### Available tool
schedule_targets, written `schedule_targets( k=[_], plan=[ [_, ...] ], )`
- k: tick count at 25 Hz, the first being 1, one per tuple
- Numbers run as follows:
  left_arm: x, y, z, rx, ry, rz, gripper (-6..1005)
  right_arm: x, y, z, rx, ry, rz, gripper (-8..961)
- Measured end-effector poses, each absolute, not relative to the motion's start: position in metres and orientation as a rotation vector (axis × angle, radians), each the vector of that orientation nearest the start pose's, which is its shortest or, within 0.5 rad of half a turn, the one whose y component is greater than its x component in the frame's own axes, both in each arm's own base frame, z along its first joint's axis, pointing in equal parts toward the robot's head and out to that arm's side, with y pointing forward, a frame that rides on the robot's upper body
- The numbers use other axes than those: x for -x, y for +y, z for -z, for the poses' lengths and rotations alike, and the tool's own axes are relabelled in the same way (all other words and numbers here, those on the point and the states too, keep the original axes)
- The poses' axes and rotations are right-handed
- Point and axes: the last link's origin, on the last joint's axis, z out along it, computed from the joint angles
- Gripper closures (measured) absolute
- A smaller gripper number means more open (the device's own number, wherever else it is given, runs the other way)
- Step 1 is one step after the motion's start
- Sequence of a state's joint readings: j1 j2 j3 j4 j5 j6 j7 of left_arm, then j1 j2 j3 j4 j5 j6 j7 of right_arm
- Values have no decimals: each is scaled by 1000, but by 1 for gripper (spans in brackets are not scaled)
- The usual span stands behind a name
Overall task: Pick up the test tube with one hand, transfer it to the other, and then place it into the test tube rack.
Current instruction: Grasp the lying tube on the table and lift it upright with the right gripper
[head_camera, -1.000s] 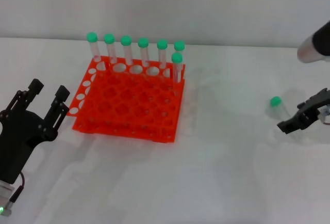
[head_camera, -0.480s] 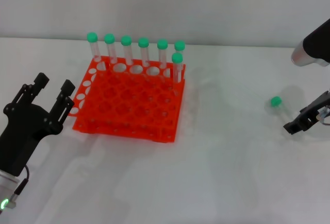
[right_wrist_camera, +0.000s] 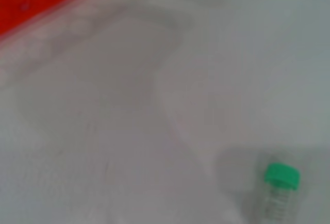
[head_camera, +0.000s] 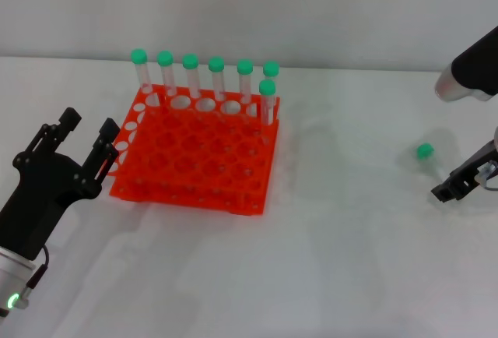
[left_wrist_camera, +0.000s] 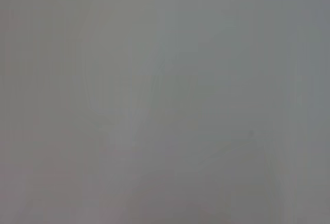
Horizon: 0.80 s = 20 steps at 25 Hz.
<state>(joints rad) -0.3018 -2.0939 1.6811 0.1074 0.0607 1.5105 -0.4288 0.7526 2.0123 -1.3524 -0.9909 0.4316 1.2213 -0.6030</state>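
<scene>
A test tube [head_camera: 425, 152] with a green cap lies on the white table at the right; it also shows in the right wrist view [right_wrist_camera: 280, 190]. My right gripper [head_camera: 451, 189], black with a white label, is at the right edge, just in front of the tube; I cannot tell if it touches it. The orange test tube rack [head_camera: 187, 186] stands left of centre, its corner in the right wrist view [right_wrist_camera: 31, 2]. My left gripper [head_camera: 89, 123], black on a green-lit wrist, is open and empty just left of the rack. The left wrist view shows only blank grey.
Several green-capped tubes [head_camera: 217, 77] stand upright along the rack's far row, and one [head_camera: 267, 100] in the row in front at the right. A pale wall runs behind the table. The right arm's grey link [head_camera: 467, 73] hangs above the table's right side.
My left gripper has moved right, closer to the rack. My right gripper has shifted right, and the tube's green cap has moved slightly right.
</scene>
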Motion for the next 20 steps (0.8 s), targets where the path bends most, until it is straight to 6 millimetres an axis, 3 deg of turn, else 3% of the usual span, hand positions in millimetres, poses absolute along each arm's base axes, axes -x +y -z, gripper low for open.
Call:
schedule_targets(
  k=[13,20],
  plan=[
    [316,271,12,1744,-469,1020,440,-216,420,0,2390,860,567,569],
    [316,272,12,1748,-467,1021,443,-216,420,3,2402,857,588,726]
  ],
)
